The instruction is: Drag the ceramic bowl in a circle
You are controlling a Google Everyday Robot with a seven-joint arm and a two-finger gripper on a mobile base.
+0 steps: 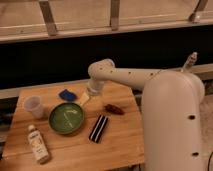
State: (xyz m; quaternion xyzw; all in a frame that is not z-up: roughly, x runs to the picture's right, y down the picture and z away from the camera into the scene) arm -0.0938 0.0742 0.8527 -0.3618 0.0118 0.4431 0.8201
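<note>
While the ceramic bowl point(66, 119) sat on the left half of the wooden desk point(120, 145), it rested flat with its opening up, a round, shallow green dish with a darker rim and pale streaks across its inside. Nothing lay in it. At its upper right edge hung the gripper point(82, 102), pointed down and to the left from the end of the white arm point(125, 77), with its tip toward the rim; how high the tip was, and whether it touched the bowl, could not be told. The fingers point(84, 99) stood apart and held nothing.

Just behind the bowl, near the gripper, lay a small blue object point(67, 94). To the bowl's upper left, close by but apart from it, stood a translucent white cup point(33, 106), upright. Below and left of the bowl a pale bottle point(38, 145) stood upright near the desk's front edge. To the bowl's right, a black striped packet point(98, 128) lay at a slant, and beyond it, farther back, a small dark red object point(114, 108) rested on the wood.

The arm reached in from the right, its rounded joint point(101, 71) above the desk's rear edge, and the robot's bulky white body point(172, 120) filled the right side of the view.
</note>
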